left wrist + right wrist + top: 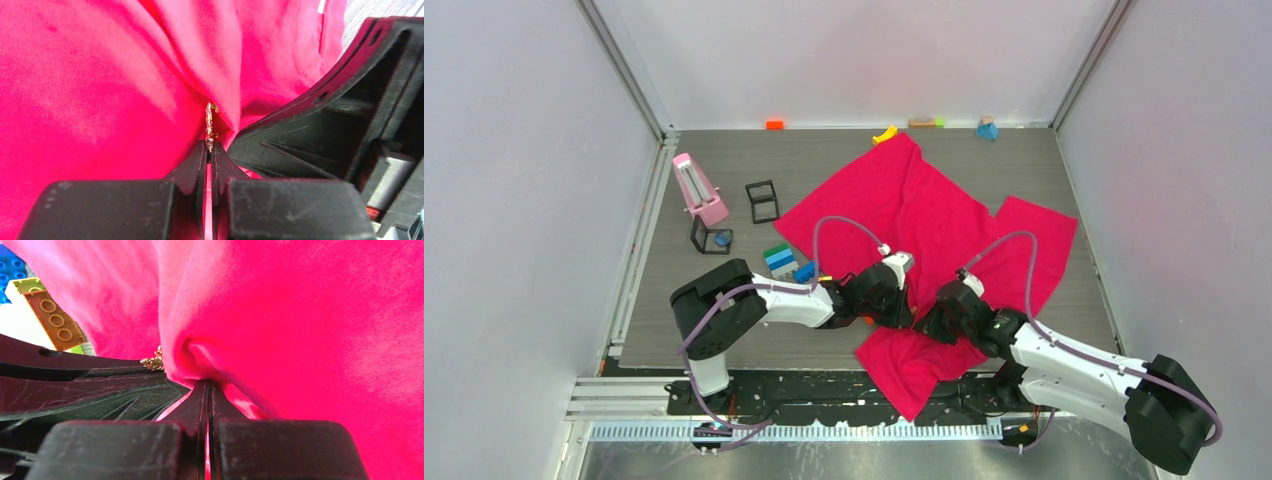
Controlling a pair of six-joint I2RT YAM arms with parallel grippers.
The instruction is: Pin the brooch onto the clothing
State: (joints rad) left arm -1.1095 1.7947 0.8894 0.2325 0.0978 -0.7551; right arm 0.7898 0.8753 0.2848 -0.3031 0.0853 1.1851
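The crimson T-shirt (924, 210) lies spread on the table, its near part bunched between my two grippers. My left gripper (902, 315) is shut on the brooch (211, 125), which shows edge-on as a small gold-glinting piece sticking out of the fingertips (200, 155) and pressed into a fold of the shirt (100, 90). My right gripper (929, 322) is shut on a pinched fold of the shirt (300, 330). In the right wrist view the gripper (207, 384) holds that fold, with the brooch (154, 362) just left of it. The two grippers almost touch.
A stack of toy blocks (780, 260) stands just left of the left gripper, also seen in the right wrist view (52, 320). A pink wedge-shaped object (699, 190) and two black wire frames (762, 201) stand at the left. Small blocks (885, 134) lie along the back wall.
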